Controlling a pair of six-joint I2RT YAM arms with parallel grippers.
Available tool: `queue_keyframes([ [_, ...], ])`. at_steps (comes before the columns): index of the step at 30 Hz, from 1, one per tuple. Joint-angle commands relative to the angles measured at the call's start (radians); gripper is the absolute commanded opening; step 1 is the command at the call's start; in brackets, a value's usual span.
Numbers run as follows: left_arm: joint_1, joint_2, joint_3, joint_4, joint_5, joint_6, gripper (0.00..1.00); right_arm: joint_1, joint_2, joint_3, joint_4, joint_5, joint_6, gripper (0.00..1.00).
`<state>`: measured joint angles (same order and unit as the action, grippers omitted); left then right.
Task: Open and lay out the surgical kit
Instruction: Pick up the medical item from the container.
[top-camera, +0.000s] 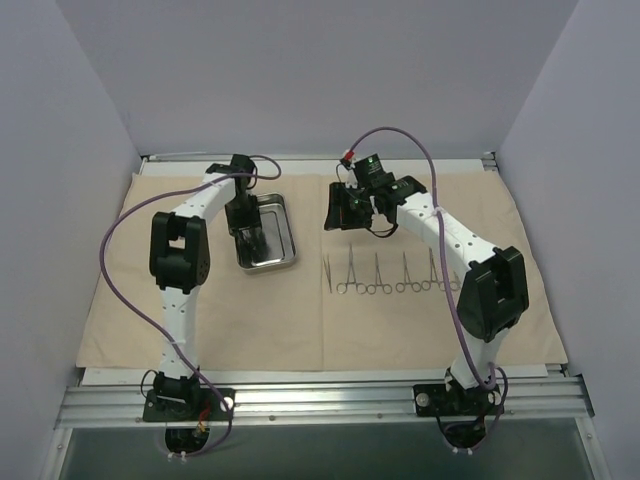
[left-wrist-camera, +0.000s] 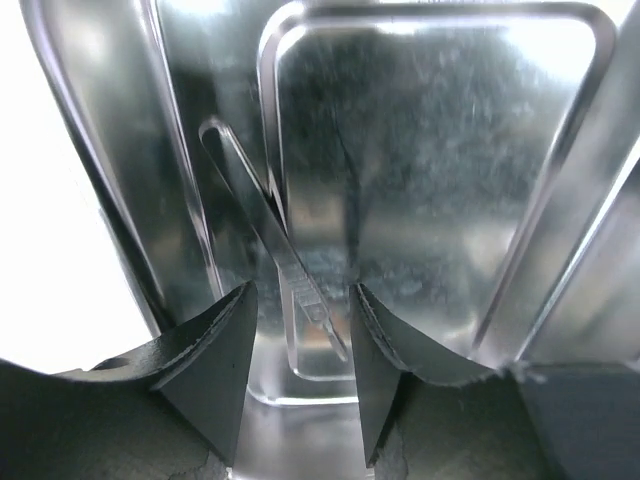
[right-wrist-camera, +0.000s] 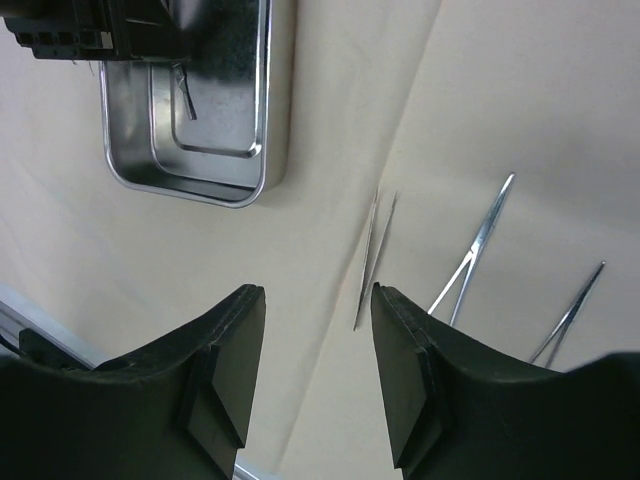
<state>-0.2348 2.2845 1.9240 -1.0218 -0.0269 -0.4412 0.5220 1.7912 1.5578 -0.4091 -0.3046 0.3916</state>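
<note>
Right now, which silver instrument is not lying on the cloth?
The flat-handled one inside the steel tray, under the left gripper; the others lie on the beige cloth.

The place is a robotics lab test cell: plain pale walls (top-camera: 300, 70) box in one table edged by an aluminium rail (top-camera: 320, 400), where a left arm (top-camera: 180, 290) and a right arm (top-camera: 470, 290) trailing purple cables (top-camera: 108, 250) are bolted. A beige cloth wrap (top-camera: 270, 320), a steel tray (top-camera: 278, 240) and a row of forceps (top-camera: 378, 280) dress it as a mock surgical bench.
</note>
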Motion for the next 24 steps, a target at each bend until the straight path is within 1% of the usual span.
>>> queue_keyframes([
  [1, -0.003, 0.016, 0.069, -0.012, -0.056, -0.030, 0.51, -0.030, -0.072, -0.044, 0.021, -0.014, -0.005, 0.47],
  [5, -0.001, 0.058, 0.124, -0.034, -0.061, -0.040, 0.52, -0.053, -0.102, -0.074, 0.029, -0.022, -0.005, 0.46],
  [12, 0.005, 0.104, 0.179, -0.050, -0.077, -0.050, 0.51, -0.083, -0.121, -0.108, 0.038, -0.039, -0.003, 0.46],
  [24, 0.008, 0.109, 0.121, -0.021, -0.077, -0.059, 0.48, -0.111, -0.122, -0.117, 0.038, -0.064, -0.014, 0.46],
])
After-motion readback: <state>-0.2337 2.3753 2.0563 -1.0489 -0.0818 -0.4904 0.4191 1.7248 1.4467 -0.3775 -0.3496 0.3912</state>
